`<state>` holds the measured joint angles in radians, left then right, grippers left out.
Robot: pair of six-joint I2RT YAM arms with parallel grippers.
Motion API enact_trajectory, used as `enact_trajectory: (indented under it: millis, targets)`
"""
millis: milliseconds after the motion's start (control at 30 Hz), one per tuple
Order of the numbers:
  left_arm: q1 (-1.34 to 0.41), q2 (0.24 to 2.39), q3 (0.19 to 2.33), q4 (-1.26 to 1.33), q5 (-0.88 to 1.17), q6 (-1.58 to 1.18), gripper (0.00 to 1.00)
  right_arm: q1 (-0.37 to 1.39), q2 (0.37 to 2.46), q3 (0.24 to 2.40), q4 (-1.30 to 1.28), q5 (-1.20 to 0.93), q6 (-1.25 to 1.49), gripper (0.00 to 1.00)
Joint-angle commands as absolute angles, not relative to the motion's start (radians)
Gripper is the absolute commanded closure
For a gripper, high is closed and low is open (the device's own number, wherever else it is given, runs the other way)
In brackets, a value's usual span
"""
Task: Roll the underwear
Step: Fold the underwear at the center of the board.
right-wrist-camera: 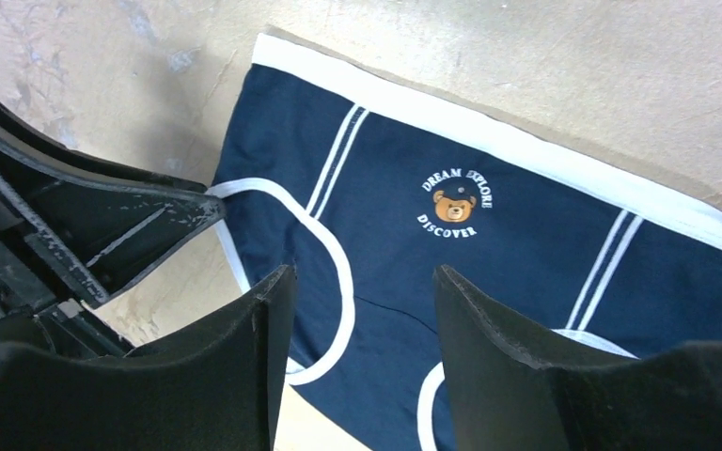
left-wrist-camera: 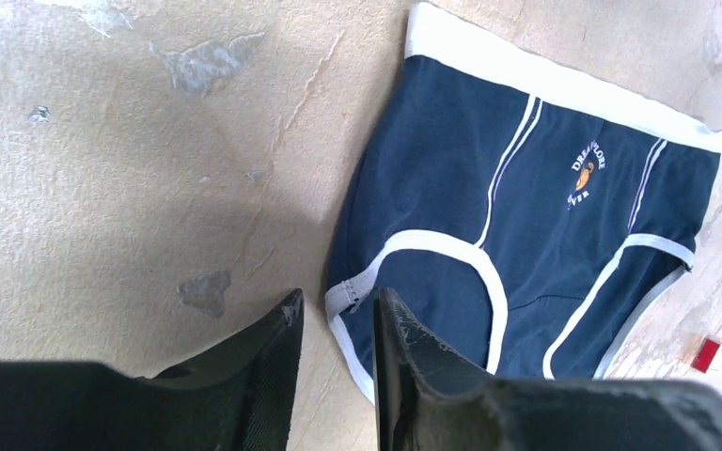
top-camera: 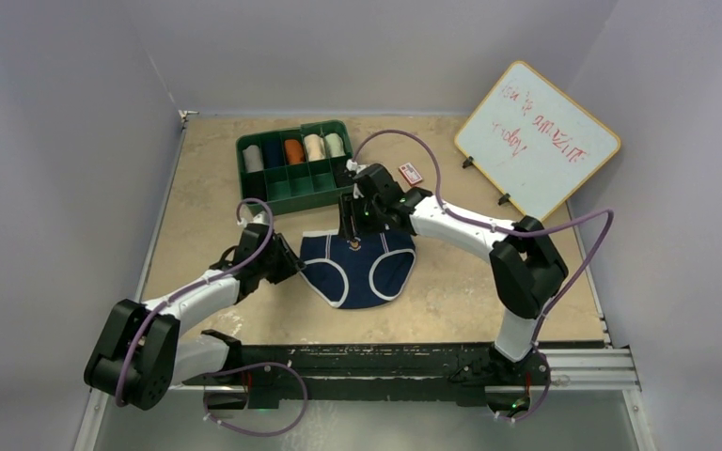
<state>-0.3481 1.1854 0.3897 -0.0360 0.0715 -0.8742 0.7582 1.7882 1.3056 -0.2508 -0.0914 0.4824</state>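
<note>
I see briefs (top-camera: pixel 357 268) flat; tray (top-camera: pixel 293 164), card (top-camera: pixel 411 174) just behind them. Right gripper (right-wrist-camera: pixel 362 282) spread wide above them, left gripper (left-wrist-camera: pixel 334 305) slightly parted at their left hem; table (top-camera: pixel 197 188) runs wide left of briefs

The white-shelled left arm (top-camera: pixel 202 293) and right arm (top-camera: pixel 456 224), black at joints and bases, carry purple cables (top-camera: pixel 610 224) behind each pincer (top-camera: pixel 351 240); black wedge fingers (left-wrist-camera: pixel 414 357) show pale scuffs toward their tips.
</note>
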Motion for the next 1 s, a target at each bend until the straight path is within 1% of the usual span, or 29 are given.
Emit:
enact_trajectory:
  millis: [0,300,467,567,667,833,967]
  targets:
    - [-0.342,1.198,0.382,-0.027,0.020,-0.893,0.71,0.782,1.816,1.400,-0.301,-0.061,0.514,0.43]
    - [-0.341,1.211,0.330,0.102,0.062,-0.889,0.78,0.846,1.932,1.530,-0.349,-0.019,0.535,0.44]
    - [-0.341,1.185,0.322,0.092,0.069,-0.889,0.86,0.879,2.014,1.632,-0.389,-0.003,0.536,0.45]
    - [-0.341,1.167,0.304,0.099,0.075,-0.894,0.90,0.896,2.053,1.676,-0.393,0.004,0.547,0.46]
    - [-0.341,1.161,0.299,0.091,0.069,-0.898,0.95,0.915,2.082,1.716,-0.406,0.035,0.565,0.50]
    - [-0.341,1.137,0.297,0.100,0.069,-0.907,0.97,0.958,2.131,1.771,-0.388,0.118,0.610,0.51]
    - [-0.341,1.132,0.297,0.097,0.069,-0.904,0.99,0.989,2.211,1.879,-0.437,0.193,0.614,0.51]
